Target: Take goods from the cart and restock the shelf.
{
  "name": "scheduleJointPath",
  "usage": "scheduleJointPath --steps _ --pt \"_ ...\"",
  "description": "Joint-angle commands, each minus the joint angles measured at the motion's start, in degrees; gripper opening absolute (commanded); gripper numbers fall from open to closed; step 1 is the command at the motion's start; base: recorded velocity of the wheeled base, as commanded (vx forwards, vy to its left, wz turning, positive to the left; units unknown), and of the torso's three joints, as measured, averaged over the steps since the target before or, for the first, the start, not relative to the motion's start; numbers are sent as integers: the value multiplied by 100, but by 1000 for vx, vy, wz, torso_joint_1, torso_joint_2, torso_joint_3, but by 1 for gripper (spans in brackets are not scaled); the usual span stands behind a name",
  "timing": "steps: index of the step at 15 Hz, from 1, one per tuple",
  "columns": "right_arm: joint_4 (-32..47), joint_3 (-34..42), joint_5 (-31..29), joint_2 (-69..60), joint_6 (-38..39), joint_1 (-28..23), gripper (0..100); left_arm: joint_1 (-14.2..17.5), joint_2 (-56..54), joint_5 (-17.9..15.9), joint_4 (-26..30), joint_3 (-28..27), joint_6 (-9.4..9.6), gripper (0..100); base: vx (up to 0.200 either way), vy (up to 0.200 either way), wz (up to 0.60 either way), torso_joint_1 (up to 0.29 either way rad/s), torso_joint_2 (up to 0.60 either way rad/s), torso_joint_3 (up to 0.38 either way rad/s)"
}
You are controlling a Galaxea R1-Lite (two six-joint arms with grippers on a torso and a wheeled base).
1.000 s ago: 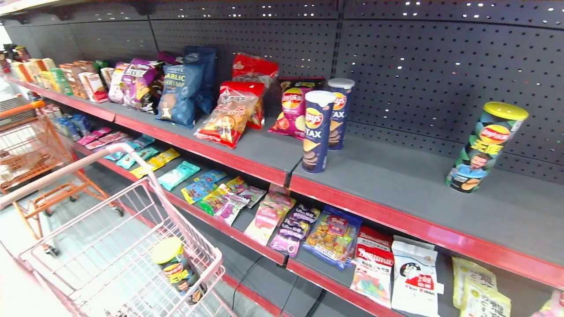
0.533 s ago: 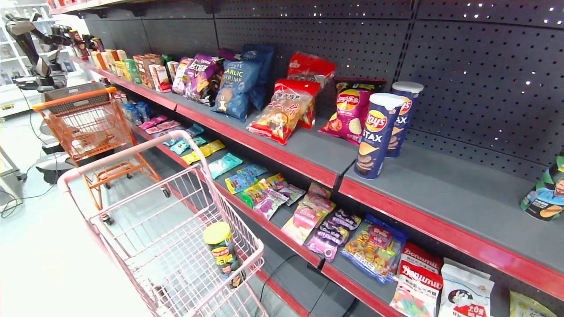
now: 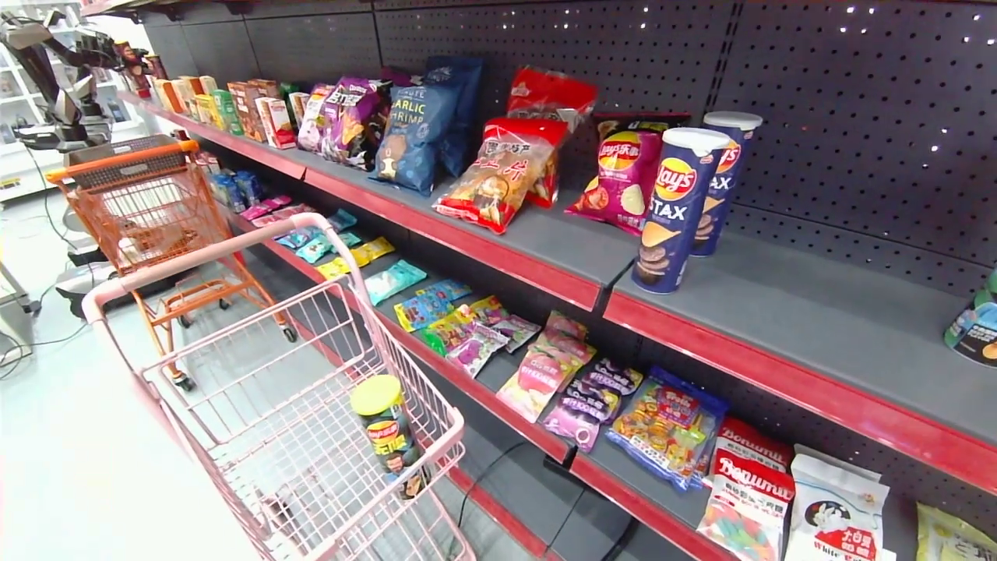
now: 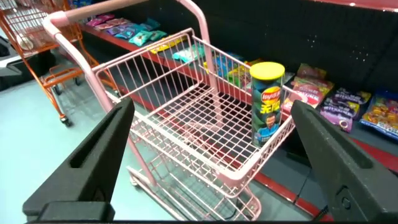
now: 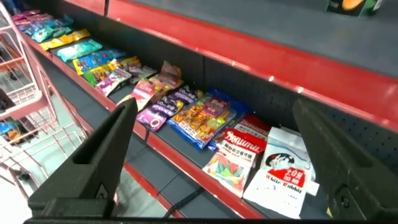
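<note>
Where the pink cart (image 3: pixel 222 248) is parked: just beside the shelf (image 3: pixel 787 327), with one basket corner close to the red edge of the lower tier.
Yellow-lidded can (image 3: pixel 387 432): stood upright inside the pink cart, in the basket corner nearest the shelf, against the wire wall.
Left gripper (image 4: pixel 211 109): held above the pink cart with its fingers spread wide apart and nothing gripped; the yellow-lidded can is seen beyond them.
Right gripper (image 5: pixel 212 107): held in front of the lower tier, fingers likewise parted wide, nothing clamped.
Upper tier: two blue tube cans (image 3: pixel 685 206) are stood upright, one directly behind the other, near the front edge.
Green can (image 3: pixel 977 331): placed on the same tier, well apart from the blue tube cans and cut off by the head view's edge.
Snack bags (image 3: pixel 467 148): leaned in a row along the upper tier, on the far side of the blue tube cans.
Sweet packets (image 3: pixel 561 382): laid flat side by side along the lower tier.
Orange cart (image 3: pixel 132 195): stood farther down the aisle, beyond the pink cart.
</note>
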State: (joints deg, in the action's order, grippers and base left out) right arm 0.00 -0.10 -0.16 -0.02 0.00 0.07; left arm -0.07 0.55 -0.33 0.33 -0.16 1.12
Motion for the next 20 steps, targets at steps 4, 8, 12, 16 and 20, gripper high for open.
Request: scheduleJointPath --steps 4,8,12,16,20 --pt "0 1 -2 2 9 1 100 7 -2 -2 2 -2 -7 100 0 0 0 -181 478 289" --pt "0 1 -2 2 9 1 100 7 -2 -2 11 -2 2 100 0 0 0 -199 537 351" --pt "0 1 -2 2 0 1 100 -1 -2 -73 -7 -2 90 100 0 0 0 -161 511 339" --pt "0 1 -2 2 0 1 100 42 3496 -99 -384 -3060 -1246 100 0 0 0 -33 118 77" --pt "0 1 -2 2 0 1 100 385 6300 -934 -3162 -2471 -877 100 0 0 0 0 0 0"
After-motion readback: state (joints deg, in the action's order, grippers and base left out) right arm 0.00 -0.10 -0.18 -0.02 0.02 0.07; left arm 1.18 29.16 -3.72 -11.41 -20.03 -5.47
